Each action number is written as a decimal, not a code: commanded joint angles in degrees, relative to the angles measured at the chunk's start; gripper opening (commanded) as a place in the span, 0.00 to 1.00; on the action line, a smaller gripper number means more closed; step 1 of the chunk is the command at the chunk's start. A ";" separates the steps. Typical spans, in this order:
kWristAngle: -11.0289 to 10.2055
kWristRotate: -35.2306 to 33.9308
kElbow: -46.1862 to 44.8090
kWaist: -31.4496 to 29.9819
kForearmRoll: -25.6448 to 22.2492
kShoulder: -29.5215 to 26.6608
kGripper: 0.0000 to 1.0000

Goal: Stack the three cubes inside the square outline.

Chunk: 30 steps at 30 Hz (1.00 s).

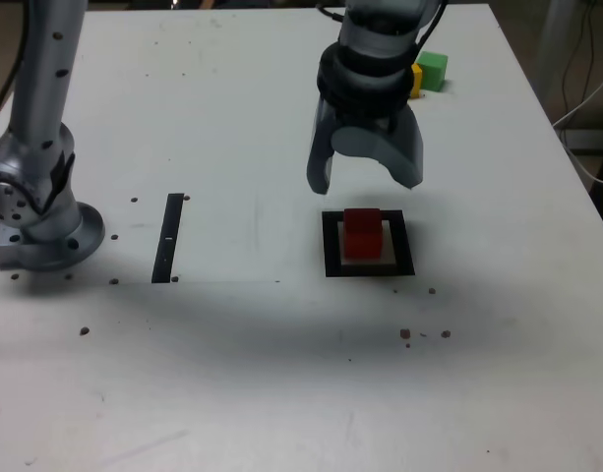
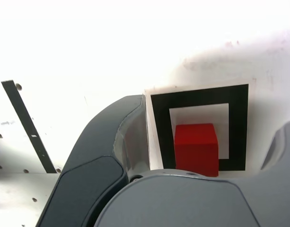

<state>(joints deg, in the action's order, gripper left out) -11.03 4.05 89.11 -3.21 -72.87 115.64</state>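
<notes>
Red cube (image 1: 362,234) sits inside square outline (image 1: 331,246), spread hand (image 1: 365,183) above.

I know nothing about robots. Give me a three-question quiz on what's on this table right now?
1. True or false: the red cube sits inside the square outline.
2. Which cubes stand at the far edge of the table, behind the arm? A) red and green B) yellow and green C) yellow and red
3. Fill in: the gripper hangs above the red cube with its jaws ____.

Key:
1. True.
2. B: the yellow cube and green cube stand side by side.
3. Open, holding nothing.
</notes>
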 commanded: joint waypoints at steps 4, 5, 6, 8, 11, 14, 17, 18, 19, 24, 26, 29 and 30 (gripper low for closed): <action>-0.45 5.15 2.85 4.73 -0.59 0.02 0.99; -0.45 6.39 3.69 5.89 -0.94 0.02 0.99; -0.43 7.63 4.56 7.11 -1.36 0.06 0.99; -0.35 10.05 6.40 9.70 -2.33 0.29 0.99; -0.18 13.37 9.28 13.66 -3.70 1.19 0.99; 0.13 16.76 12.70 17.48 -4.81 2.75 0.99; 0.37 20.45 17.10 21.45 -5.86 4.81 0.99; 0.39 21.44 18.53 22.62 -6.18 5.49 0.99; 0.40 22.34 20.01 23.80 -6.52 6.23 0.99; 0.66 25.49 28.61 29.41 -8.68 11.00 0.99; 0.81 26.43 32.58 31.22 -9.78 13.30 0.99; 0.89 27.74 38.50 33.24 -11.46 16.69 0.99; 0.89 28.15 40.36 33.75 -12.01 17.78 0.99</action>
<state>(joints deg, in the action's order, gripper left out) -10.21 31.91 126.36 30.08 -84.51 132.61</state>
